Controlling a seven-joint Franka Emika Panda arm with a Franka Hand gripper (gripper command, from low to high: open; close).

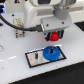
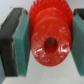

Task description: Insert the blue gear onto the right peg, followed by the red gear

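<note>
The red gear [image 2: 48,40] fills the wrist view, its central hole facing the camera, clamped between two teal pads [image 2: 21,37]. In the exterior view the gripper [image 1: 54,36] hangs shut on the red gear [image 1: 54,35], a little above the plate. The blue gear [image 1: 51,52] lies flat on the black-edged grey plate [image 1: 31,60], toward the exterior view's right side of it. One thin dark peg [image 1: 39,57] stands free on the plate to the exterior view's left of the blue gear. The right peg sticks up through the blue gear.
The arm's white body [image 1: 47,12] looms over the plate. A small fixture with dark cables [image 1: 18,29] stands at the exterior view's left. The white table [image 1: 70,70] ends near the exterior view's upper right, where the background turns dark.
</note>
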